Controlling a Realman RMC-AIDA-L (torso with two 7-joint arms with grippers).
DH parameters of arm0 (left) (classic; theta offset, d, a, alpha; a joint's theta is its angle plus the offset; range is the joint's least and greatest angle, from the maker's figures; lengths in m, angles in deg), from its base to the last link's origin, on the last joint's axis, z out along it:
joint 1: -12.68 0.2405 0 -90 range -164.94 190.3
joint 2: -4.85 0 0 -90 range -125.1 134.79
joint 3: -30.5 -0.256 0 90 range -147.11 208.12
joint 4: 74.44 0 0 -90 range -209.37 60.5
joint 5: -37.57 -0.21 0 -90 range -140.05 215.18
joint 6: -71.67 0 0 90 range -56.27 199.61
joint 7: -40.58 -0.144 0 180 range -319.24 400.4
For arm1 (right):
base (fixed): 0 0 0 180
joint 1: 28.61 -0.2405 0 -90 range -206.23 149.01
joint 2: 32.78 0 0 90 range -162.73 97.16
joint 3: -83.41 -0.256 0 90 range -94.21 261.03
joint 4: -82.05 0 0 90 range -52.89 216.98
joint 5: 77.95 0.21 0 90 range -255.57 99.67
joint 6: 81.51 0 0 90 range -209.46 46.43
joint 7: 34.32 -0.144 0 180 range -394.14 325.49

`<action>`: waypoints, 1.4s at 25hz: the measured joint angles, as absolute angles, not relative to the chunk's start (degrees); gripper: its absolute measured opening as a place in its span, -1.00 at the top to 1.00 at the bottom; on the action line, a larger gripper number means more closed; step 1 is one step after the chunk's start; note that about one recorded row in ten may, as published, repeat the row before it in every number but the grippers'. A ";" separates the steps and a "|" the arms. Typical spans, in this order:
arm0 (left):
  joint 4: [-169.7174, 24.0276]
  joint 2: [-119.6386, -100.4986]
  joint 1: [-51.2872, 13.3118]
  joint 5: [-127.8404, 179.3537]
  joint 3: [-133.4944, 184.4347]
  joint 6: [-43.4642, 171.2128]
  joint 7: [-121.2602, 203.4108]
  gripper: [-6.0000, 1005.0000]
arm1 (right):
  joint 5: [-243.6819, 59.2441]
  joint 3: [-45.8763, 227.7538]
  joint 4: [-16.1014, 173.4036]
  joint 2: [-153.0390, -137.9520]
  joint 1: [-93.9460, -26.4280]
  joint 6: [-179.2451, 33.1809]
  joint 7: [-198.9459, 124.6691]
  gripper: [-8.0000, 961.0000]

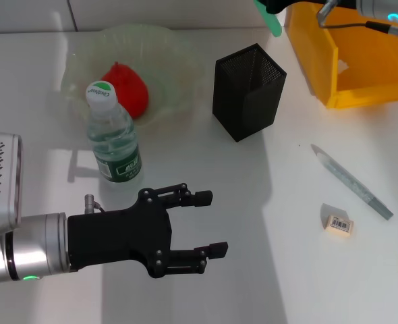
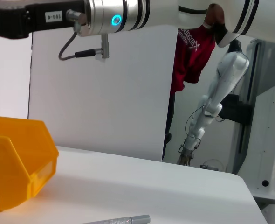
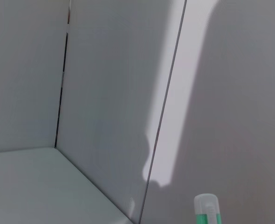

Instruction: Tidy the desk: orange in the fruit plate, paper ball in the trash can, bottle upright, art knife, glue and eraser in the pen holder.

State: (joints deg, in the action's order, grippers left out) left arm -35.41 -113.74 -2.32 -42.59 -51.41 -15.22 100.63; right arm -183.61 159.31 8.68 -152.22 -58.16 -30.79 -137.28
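My left gripper (image 1: 209,224) hovers open and empty over the table's front, just in front of the upright bottle (image 1: 111,135). The orange (image 1: 128,88), which looks red, lies in the pale green fruit plate (image 1: 84,54). At the back stands the black mesh pen holder (image 1: 247,91). The grey art knife (image 1: 353,181) (image 2: 123,220) and the eraser (image 1: 338,223) lie on the table at the right. My right gripper (image 1: 276,8) is at the top edge, shut on the green glue (image 1: 270,19) (image 3: 206,210), above and behind the pen holder. A white scrap (image 1: 343,65), perhaps the paper ball, shows in the yellow trash can (image 1: 367,81).
The trash can (image 2: 16,163) sits at the back right corner, right of the pen holder. White walls (image 3: 105,93) close off the back. Bare table lies between the left gripper and the eraser.
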 joint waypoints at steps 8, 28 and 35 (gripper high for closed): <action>-35.53 -113.71 -2.38 -42.59 -51.41 -15.13 100.69 -0.56 | -172.62 165.43 19.93 -152.31 -59.57 -39.46 -122.67 0.48; -35.67 -113.72 -2.21 -42.59 -51.41 -15.05 100.53 -0.56 | -161.65 165.87 31.54 -152.40 -61.66 -41.35 -110.16 0.40; -35.51 -113.72 -2.00 -42.59 -51.41 -15.20 100.62 -0.56 | -161.60 165.92 33.41 -152.41 -62.01 -40.76 -110.13 0.37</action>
